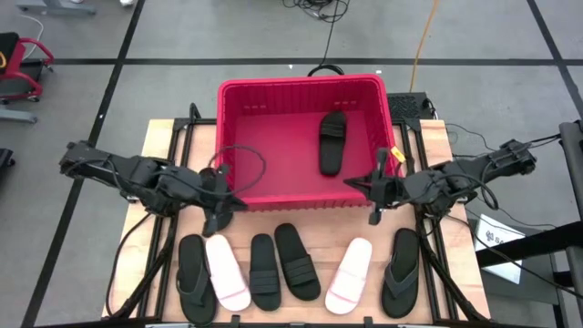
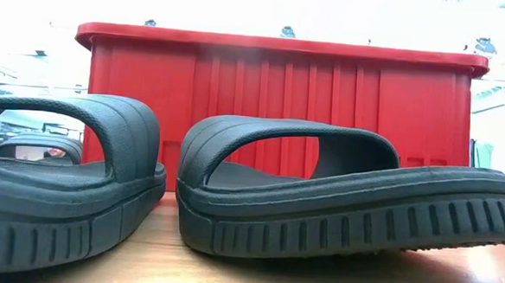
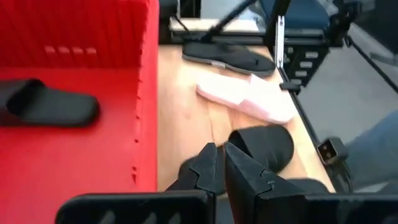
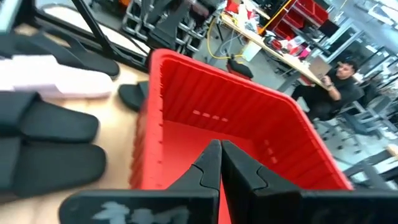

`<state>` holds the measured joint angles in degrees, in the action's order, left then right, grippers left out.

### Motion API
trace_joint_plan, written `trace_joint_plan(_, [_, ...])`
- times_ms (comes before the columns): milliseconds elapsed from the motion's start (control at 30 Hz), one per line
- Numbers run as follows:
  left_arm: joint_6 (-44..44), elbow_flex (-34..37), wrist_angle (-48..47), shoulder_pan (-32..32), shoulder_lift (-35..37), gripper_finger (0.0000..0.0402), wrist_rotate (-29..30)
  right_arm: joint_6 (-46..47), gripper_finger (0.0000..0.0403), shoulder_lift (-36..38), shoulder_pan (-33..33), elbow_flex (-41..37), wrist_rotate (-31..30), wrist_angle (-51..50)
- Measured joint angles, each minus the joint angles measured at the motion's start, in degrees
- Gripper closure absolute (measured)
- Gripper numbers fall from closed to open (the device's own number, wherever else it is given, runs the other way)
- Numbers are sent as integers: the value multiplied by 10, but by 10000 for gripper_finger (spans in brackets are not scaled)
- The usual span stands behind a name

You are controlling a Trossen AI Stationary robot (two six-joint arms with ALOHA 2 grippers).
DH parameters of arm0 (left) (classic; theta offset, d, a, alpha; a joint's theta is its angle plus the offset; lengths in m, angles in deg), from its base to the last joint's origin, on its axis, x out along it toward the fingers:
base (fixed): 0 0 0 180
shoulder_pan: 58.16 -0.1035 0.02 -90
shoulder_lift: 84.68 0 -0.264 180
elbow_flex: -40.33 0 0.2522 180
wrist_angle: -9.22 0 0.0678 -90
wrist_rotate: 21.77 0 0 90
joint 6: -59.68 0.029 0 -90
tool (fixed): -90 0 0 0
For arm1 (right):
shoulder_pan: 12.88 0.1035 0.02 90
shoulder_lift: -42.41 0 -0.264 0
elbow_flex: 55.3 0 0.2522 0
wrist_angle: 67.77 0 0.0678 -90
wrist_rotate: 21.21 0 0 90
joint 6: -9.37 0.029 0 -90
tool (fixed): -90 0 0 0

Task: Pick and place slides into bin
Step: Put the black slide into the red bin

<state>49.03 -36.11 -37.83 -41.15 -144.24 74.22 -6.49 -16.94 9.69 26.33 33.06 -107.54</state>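
Note:
The red bin (image 1: 235,128) stands at the table's far middle, and one black slide (image 1: 332,141) lies flat inside it toward the right. Several slides lie in a row on the table in front of it: a black flip-flop (image 1: 193,278), a pale pink-white slide (image 1: 228,271), two black slides (image 1: 264,271) (image 1: 297,261), another pale slide (image 1: 350,275) and a black flip-flop (image 1: 401,271). My left gripper (image 1: 228,205) (image 3: 221,163) hovers shut by the bin's near left corner. My right gripper (image 1: 360,185) (image 4: 219,157) hovers shut over the bin's near right corner. Both are empty.
The bin's tall near wall (image 2: 272,99) rises right behind the two black slides (image 2: 345,198) (image 2: 60,183) in the low view. Black frame rails run along both table sides (image 1: 173,219). A person sits at a desk (image 4: 339,81) beyond the table.

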Motion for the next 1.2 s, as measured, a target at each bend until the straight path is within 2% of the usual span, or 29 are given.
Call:
trace_joint_plan(133, [17,0,1,0,-32,369,-45,35,402,0,14,0,0,0])
trace_joint_plan(267, [-5,0,0,7,-67,338,-75,45,403,0,30,0,0,-6])
trace_joint_plan(433, [-34,0,15,34,-114,289,-82,22,403,0,49,0,0,-17])
trace_joint_plan(533, [-27,0,36,55,-150,274,-84,17,403,2,63,0,12,-34])
trace_joint_plan(667, [-57,0,93,85,-209,270,-86,15,403,5,75,0,72,-43])
trace_joint_plan(967, [-130,0,264,93,-333,270,-87,-4,403,5,92,0,138,-43])
trace_joint_plan(1200, [-168,0,273,92,-413,270,-92,-3,403,5,92,0,167,-45])
